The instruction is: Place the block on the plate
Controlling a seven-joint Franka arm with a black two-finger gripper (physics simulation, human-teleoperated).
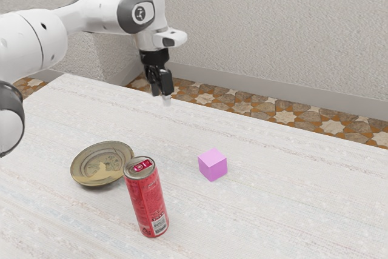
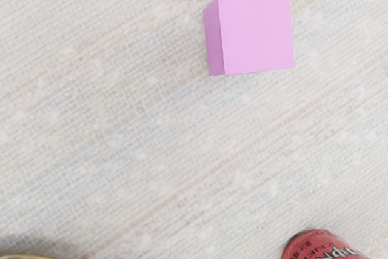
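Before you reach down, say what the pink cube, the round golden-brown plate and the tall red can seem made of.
The pink cube could be matt plastic or painted wood: even colour, no grain. The round golden-brown plate is probably metal, from its dull, brassy sheen. The tall red can looks like printed metal: grey rim, lettered side.

1 block (image 1: 212, 165) | 1 plate (image 1: 91, 174) | 1 can (image 1: 144, 198) | 1 table (image 1: 297, 204)
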